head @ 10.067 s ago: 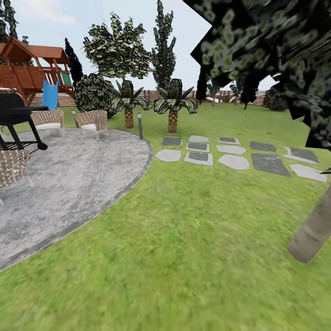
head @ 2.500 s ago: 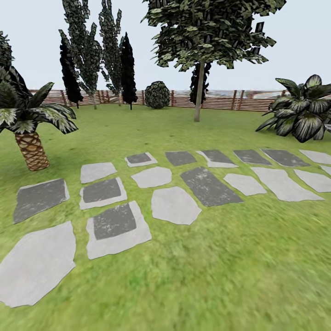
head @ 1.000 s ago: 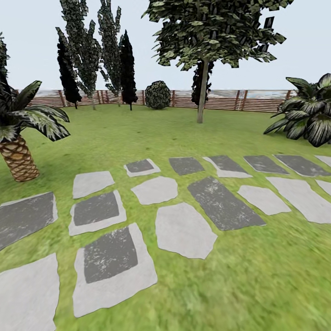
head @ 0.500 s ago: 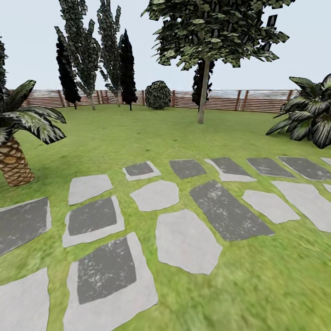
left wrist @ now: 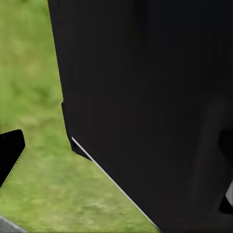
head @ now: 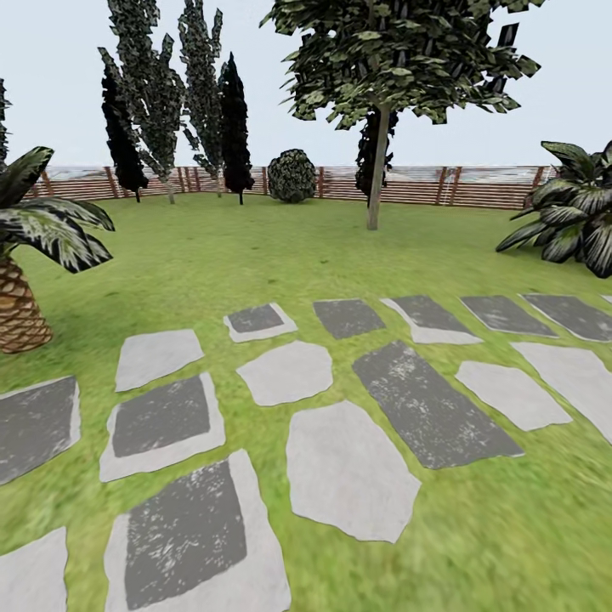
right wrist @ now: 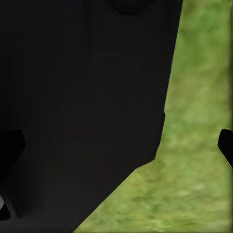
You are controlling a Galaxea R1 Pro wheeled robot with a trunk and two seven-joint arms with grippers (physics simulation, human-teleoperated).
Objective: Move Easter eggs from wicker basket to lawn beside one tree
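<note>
From my head camera I see a palm (head: 21,280) at left, stepping stones (head: 348,467) across the lawn (head: 255,246), a straight-trunked tree (head: 378,127) before the fence (head: 408,183), a broad-leaved plant (head: 578,212) at right; both grippers' finger state I cannot tell.

I'm out in a fenced garden (head: 306,246): lawn (head: 476,544) underfoot, grey stepping stones (head: 348,476) at the frame's centre, a slatted wooden fence (head: 408,184) and trees (head: 378,127) across the top.
</note>
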